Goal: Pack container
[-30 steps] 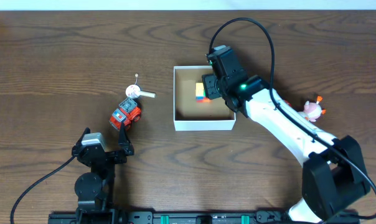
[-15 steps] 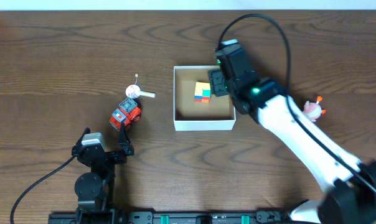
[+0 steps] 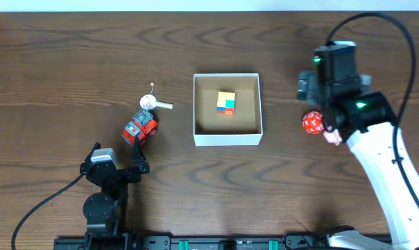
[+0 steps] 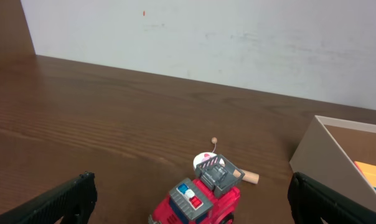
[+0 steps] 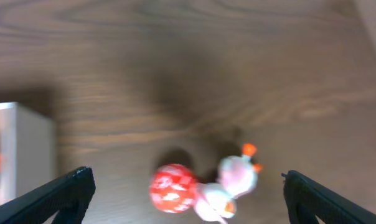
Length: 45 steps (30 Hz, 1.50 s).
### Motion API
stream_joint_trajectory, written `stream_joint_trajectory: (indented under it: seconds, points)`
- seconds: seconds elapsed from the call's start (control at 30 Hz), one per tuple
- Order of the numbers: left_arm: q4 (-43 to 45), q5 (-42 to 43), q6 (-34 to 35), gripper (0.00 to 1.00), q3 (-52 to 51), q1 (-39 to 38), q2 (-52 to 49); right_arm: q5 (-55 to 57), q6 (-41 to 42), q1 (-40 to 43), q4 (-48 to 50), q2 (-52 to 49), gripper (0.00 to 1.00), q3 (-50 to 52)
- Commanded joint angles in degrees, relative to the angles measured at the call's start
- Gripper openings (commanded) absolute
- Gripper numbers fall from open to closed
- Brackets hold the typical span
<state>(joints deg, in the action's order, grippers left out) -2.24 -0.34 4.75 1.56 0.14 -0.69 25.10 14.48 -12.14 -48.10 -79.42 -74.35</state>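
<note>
The fingers (image 5: 63, 193) of the right gripper (image 5: 187, 190) are spread wide and pinch nothing; between them, lower down on the table (image 3: 71, 62), lie a red ball (image 5: 173, 188) and a pink toy (image 5: 228, 186), touching each other. The left gripper (image 4: 191, 183) is also spread and empty, and it looks over a red truck (image 4: 197, 199).

The container (image 3: 227, 139) stands in the middle of the table, between the two arms, with a coloured block (image 3: 226, 103) inside. We judge it light, with thin walls that bend easily, so we would pinch one wall close to a corner, or push it low on the side.

The right wrist view is blurred, so we cannot tell the shape of the pink toy. From overhead the arm covers most of it. The left wrist view cuts off the container at its right edge.
</note>
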Motion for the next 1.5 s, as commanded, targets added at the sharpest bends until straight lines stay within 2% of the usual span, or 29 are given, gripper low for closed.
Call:
stream_joint_trajectory:
  seconds: [0.0,0.57,0.77,0.9,1.07,1.33,1.47]
  points:
    - [-1.8,-0.5,0.5,0.98,-1.3,-0.2,0.1,1.0,0.1,2.2,-1.3,0.8,0.99,-0.7]
    - [-0.6,0.0,0.5,0.98,-1.3,-0.2,0.1,1.0,0.1,2.4,-2.3,0.8,0.99,-0.7]
    - [-0.1,14.4,0.2,0.98,2.0,-0.2,-0.1,1.0,0.1,2.4,-2.3,0.8,0.99,-0.7]
    - [-3.7,16.3,-1.9,0.98,8.9,-0.2,-3.5,1.0,0.1,2.4,-2.3,0.8,0.99,-0.7]
    - [-15.6,15.8,-11.5,0.98,25.6,-0.2,-16.1,1.0,0.1,2.4,-2.3,0.8,0.99,-0.7]
    - [-40.2,12.7,-11.8,0.98,55.0,-0.2,-45.7,1.0,0.1,2.4,-2.3,0.8,0.99,-0.7]
    - [-40.2,12.7,-11.8,0.98,60.7,-0.2,-56.9,1.0,0.1,2.4,-2.3,0.8,0.99,-0.7]
